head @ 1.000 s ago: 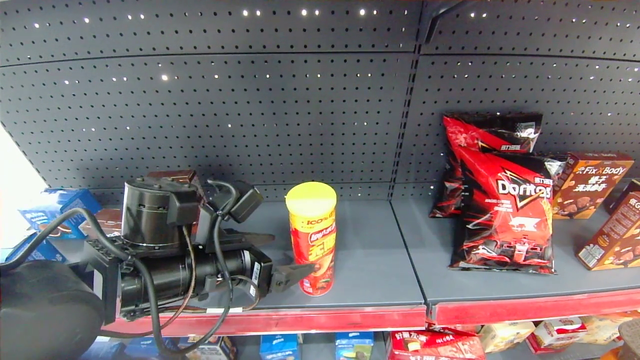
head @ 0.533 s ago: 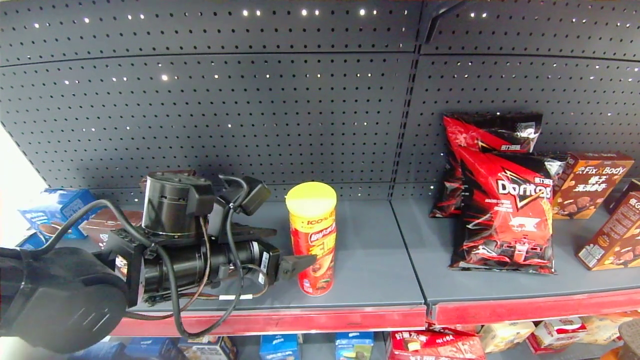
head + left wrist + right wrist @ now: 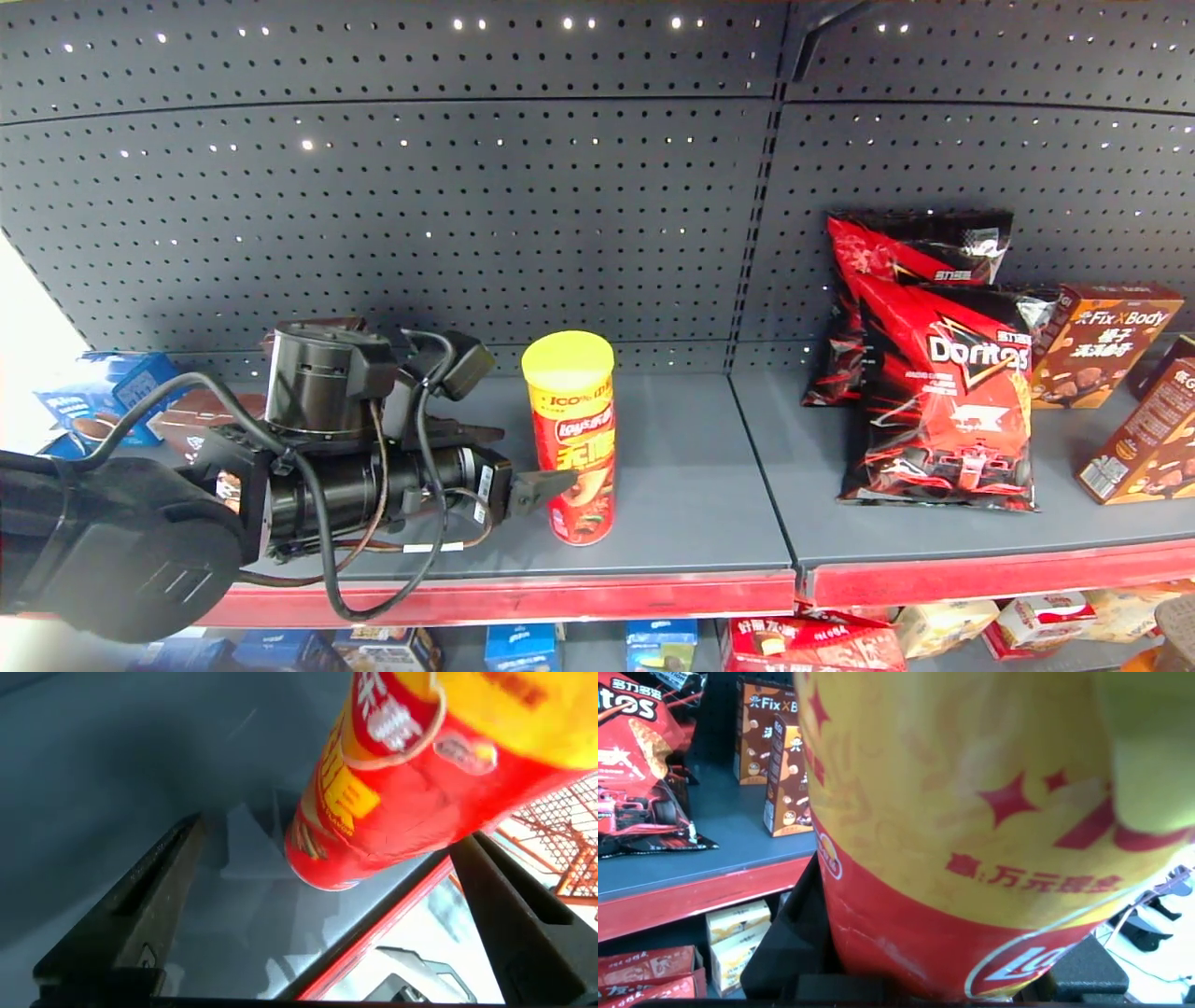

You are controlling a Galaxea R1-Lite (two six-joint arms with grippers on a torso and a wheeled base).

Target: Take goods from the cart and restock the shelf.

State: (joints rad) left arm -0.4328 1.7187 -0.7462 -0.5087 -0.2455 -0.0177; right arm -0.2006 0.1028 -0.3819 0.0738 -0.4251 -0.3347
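**Chip canister on the shelf, a second one held off it**

The chip canister [image 3: 569, 439] is a tall round tube. Its body is red, with a yellow band under a plain yellow lid and yellow print down the side. It stands on its base on the grey shelf [image 3: 691, 485], close to the red front edge.

We count two canisters. The second chip canister [image 3: 971, 840] has the same red and yellow colouring and sits close against the right wrist camera, off the shelf and forward of its front edge. The right gripper [image 3: 934, 987] has hold of it at the lower end.

The left gripper [image 3: 540, 457] lies level just left of the chip canister and is spread wide, one finger on each side of the tube. In the left wrist view one finger stands clear of the tube and the other is very near it. We cannot tell whether that one touches. This gripper grips nothing.

Right of the chip canister we count two red-and-black chip bags [image 3: 943, 401], one propped behind the other. Beyond them are two brown boxes [image 3: 1106, 345]. Left of the chip canister, past the arm, are blue boxes [image 3: 107, 383], partly hidden.

Below the chip canister, a lower shelf level holds blue, red and cream packs [image 3: 812, 644].
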